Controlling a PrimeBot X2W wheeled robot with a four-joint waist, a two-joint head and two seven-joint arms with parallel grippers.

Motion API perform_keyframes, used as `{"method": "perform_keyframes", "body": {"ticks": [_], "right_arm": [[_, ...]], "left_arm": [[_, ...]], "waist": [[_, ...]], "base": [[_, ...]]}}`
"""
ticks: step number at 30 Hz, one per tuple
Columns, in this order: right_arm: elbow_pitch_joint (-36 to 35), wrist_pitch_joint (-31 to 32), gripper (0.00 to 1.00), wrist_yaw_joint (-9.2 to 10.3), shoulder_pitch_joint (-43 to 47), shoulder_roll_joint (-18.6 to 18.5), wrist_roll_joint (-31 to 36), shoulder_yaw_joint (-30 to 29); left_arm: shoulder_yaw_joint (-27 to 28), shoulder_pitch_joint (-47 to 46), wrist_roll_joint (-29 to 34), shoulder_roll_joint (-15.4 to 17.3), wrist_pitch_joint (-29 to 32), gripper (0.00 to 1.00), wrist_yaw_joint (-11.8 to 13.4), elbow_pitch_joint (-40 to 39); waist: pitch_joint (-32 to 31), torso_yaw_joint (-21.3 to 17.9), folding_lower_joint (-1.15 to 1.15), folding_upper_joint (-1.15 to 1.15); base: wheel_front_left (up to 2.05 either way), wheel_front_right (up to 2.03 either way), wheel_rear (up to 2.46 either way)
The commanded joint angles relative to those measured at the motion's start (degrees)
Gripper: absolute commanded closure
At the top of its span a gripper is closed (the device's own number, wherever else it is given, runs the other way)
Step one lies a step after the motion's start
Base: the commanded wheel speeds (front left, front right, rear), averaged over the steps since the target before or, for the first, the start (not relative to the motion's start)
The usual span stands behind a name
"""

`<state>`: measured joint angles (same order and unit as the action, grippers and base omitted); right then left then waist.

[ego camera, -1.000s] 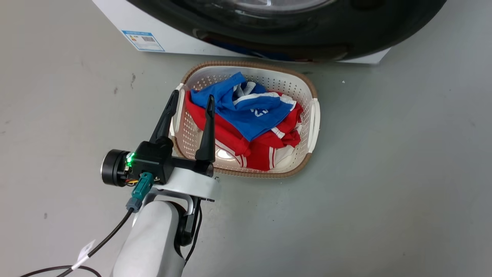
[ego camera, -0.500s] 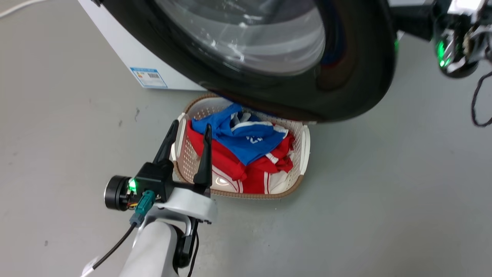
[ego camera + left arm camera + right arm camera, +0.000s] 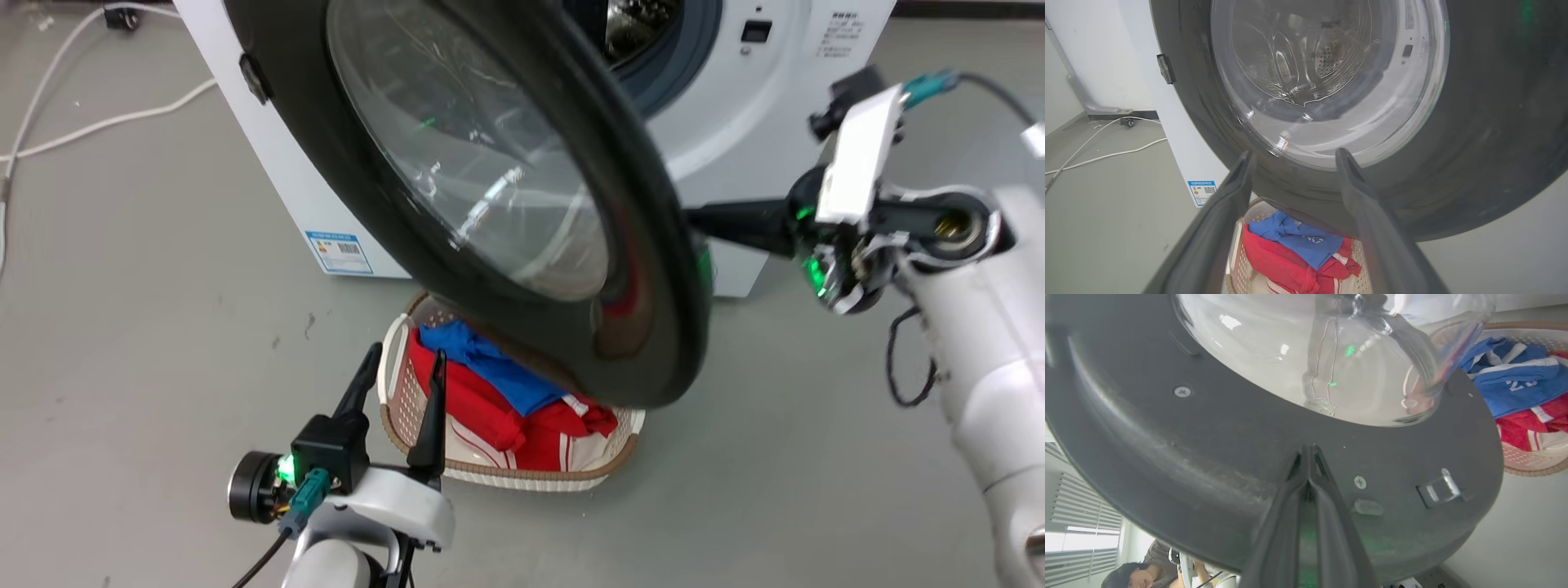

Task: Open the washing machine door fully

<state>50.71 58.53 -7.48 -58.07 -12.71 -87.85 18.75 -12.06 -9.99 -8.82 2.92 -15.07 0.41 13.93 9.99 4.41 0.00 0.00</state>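
Shows the door [image 3: 645, 245] partway open: hinged at the left of the machine [image 3: 735, 122], free edge swung out to the near side, glass bowl facing back toward the drum.

Places the right gripper [image 3: 1309, 451] behind that free edge, fingers pressed together with nothing between them, tips touching the inner face of the black rim, just beside a screw and near the metal latch [image 3: 1439, 490].

Places the left gripper [image 3: 408, 353] low at the near left, fingers spread apart and empty, hovering over the near-left rim of a basket [image 3: 392, 404] of red and blue clothes [image 3: 498, 408].

Reads as the middle of the swing: a push from behind, not a grasp, with the door roughly half open and the task not yet done.

Calls next for a push further round toward the left along the hinge's arc, tips kept on the rim and off the curved glass, where a slip seems likely.

Edges and room:
- Lower edge of the door hanging over the far part of the basket; apart from it, by the look of things, though the gap cannot be judged.
- Bare grey floor [image 3: 816, 457] to the right and near side.
- White cables [image 3: 90, 122] on the floor at the far left, well apart from the door.
- Left gripper facing the outer face of the door and possibly in its path, so likely in need of drawing aside.
- A person beyond the rim, at the lower left of the right wrist view.
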Motion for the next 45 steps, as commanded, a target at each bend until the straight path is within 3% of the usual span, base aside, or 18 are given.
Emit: {"method": "perform_keyframes", "body": {"ticks": [1,16,26,37,39,40,41,45], "right_arm": [[-1.7,0.4,1.0,-0.03,2.7,1.5,-0.6,0.5],[-11.1,-0.1,1.0,-0.03,14.0,5.3,-1.8,1.3],[-18.0,-12.6,1.0,-0.03,22.1,4.3,-2.6,-5.4],[-27.2,-24.4,1.0,-0.03,36.7,3.1,-5.4,-14.2],[-28.9,-27.0,0.57,-0.03,40.2,2.9,-4.9,-15.5],[-30.0,-28.2,0.23,-0.03,41.8,2.8,-4.6,-16.0],[-30.9,-29.5,0.0,-0.03,43.2,2.9,-4.3,-16.5],[-34.9,-34.9,0.0,-0.03,48.9,3.3,-1.8,-17.9]], "left_arm": [[0.1,1.1,0.2,0.0,-0.2,0.0,-0.3,0.4],[-1.2,2.8,-0.9,0.0,-0.2,0.0,-0.1,1.2],[-0.7,3.9,-0.6,0.0,-0.2,0.0,-0.3,1.6],[0.3,5.1,-0.1,0.6,-0.2,0.0,-0.7,1.9],[0.3,5.2,0.0,0.7,-0.2,0.0,-0.9,2.1],[0.3,5.1,-0.1,0.7,-0.2,0.0,-0.9,2.2],[0.4,5.2,-0.1,0.7,-0.2,0.0,-1.0,2.2],[0.7,5.6,-0.1,0.9,-0.2,0.0,-1.1,2.3]], "waist": [[-1.7,0.4,0.0,0.0],[-4.8,2.5,0.0,0.0],[-6.9,1.0,0.0,0.0],[-8.8,-1.9,0.0,0.0],[-9.1,-2.1,0.0,0.0],[-9.1,-2.3,0.0,0.0],[-9.3,-2.5,0.0,0.0],[-9.8,-3.1,0.0,0.0]], "base": [[0.0,0.0,0.0],[0.0,0.0,0.0],[0.0,0.0,0.0],[0.0,0.0,0.0],[0.0,0.0,0.0],[0.0,0.0,0.0],[0.0,0.0,0.0],[0.0,0.0,0.0]]}}
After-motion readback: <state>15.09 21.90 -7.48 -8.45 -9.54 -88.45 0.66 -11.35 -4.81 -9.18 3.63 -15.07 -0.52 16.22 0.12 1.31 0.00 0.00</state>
